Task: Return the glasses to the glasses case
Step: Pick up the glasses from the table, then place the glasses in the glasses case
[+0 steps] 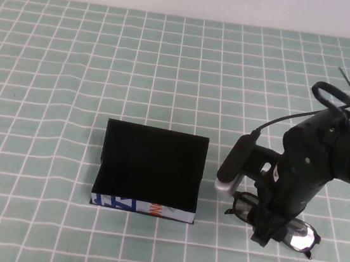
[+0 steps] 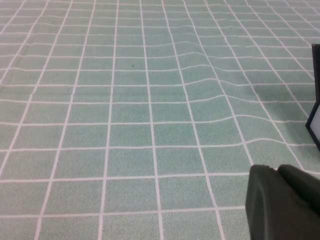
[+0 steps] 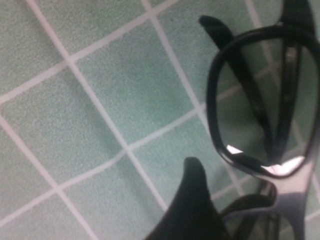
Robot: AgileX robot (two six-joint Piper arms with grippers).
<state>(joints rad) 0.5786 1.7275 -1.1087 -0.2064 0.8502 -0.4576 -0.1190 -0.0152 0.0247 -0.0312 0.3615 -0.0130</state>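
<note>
The glasses case (image 1: 150, 166) stands open in the middle of the table, lid raised at the back, printed strip at the front. Its edge shows in the left wrist view (image 2: 315, 120). The black glasses (image 1: 299, 237) lie on the cloth to the right of the case. My right gripper (image 1: 263, 234) is lowered over their middle and looks open. In the right wrist view one finger (image 3: 194, 192) sits beside the bridge of the glasses (image 3: 287, 192); the other finger is out of view. My left gripper (image 2: 277, 172) is shut and empty, well above the cloth to the left of the case.
A green checked cloth (image 1: 52, 90) covers the table, with ripples to the left of the case. The right arm's body and cables (image 1: 341, 126) rise above the glasses at the right.
</note>
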